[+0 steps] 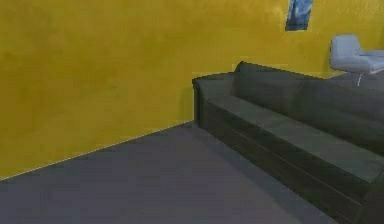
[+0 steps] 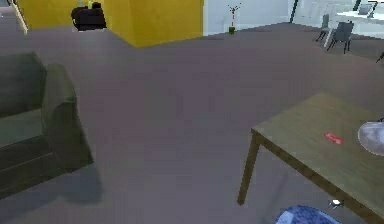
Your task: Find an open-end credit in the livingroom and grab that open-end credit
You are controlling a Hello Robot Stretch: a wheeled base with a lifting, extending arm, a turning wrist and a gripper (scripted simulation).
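Wall [image 1: 90, 70] in yellow backs a dark sofa [image 1: 290, 120] in the forward view, with a white chair [image 1: 355, 55] beyond its right end. In the arm side view, a small flat red piece [image 2: 333, 139], perhaps the card, lies on the brown table [image 2: 300, 128] at right, near a grey rounded thing [image 2: 373, 137].

The wall [image 1: 90, 70] is mottled mustard yellow, the sofa [image 1: 290, 120] dark grey-green, the floor [image 1: 150, 180] plain dull grey. The wall picture [image 1: 298, 14] is blue, the chair [image 1: 355, 55] white. The table [image 2: 300, 130] is brown, with a small red flat thing [image 2: 333, 139] on it.
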